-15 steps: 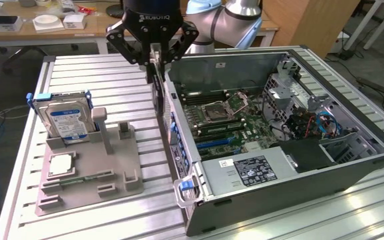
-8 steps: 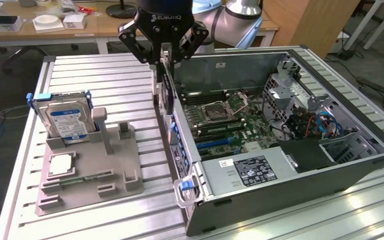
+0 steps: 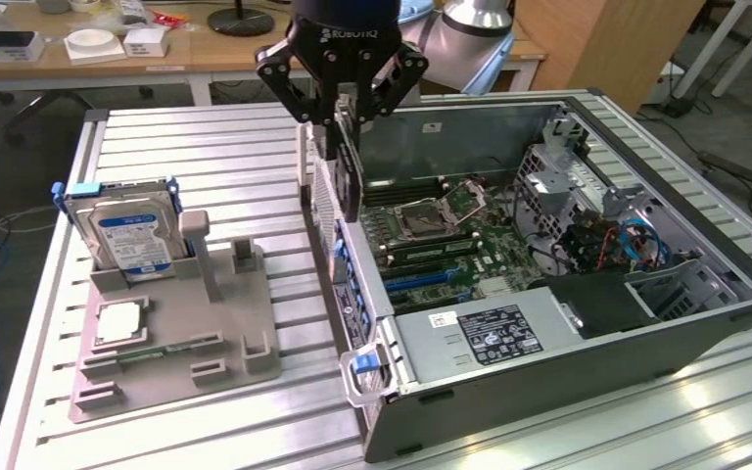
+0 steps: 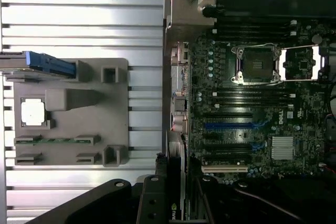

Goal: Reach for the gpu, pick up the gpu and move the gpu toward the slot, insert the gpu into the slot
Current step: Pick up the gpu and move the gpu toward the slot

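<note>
Count first: one black hand (image 3: 340,122) marked ROBOTIQ, and it is clamped on one thin dark gpu card (image 3: 342,181). The card hangs on edge at the wall of the one open black computer case (image 3: 689,328), on the exterior view's left side, raised above the green motherboard (image 4: 262,103) and not yet seated in a slot. On the board I read DELL in white, and I see two long blue slots (image 4: 228,126). In the wrist view the card carries a small pale logo which I cannot read. On the ribbed metal tabletop (image 3: 193,147), one grey plastic fixture (image 3: 239,328) carries three things: one silver hard drive with blue label (image 3: 130,235) standing upright, one square silver processor chip (image 3: 117,321), and one narrow green memory stick (image 3: 154,349).
</note>
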`<state>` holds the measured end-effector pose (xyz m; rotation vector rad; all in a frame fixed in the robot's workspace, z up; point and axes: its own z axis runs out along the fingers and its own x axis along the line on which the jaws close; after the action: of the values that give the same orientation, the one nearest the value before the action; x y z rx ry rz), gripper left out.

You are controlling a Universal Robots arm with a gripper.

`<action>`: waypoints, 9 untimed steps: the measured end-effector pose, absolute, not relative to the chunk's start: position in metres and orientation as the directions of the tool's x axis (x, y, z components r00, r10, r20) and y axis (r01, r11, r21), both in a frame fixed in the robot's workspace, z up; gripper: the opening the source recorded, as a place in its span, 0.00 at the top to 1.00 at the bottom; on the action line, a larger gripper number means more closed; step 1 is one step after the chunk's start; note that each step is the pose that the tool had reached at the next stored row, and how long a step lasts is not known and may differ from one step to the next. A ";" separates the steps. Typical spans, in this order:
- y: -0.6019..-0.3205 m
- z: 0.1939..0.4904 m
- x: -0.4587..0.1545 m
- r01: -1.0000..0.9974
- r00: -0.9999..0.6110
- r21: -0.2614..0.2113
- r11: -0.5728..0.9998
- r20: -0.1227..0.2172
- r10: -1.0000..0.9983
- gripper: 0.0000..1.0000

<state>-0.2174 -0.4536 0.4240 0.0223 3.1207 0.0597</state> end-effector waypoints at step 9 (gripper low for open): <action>-0.454 0.424 -0.199 0.014 -1.000 0.032 0.999 -0.020 0.015 0.74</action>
<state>-0.1989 -0.4536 0.4240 0.0223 3.1209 0.0494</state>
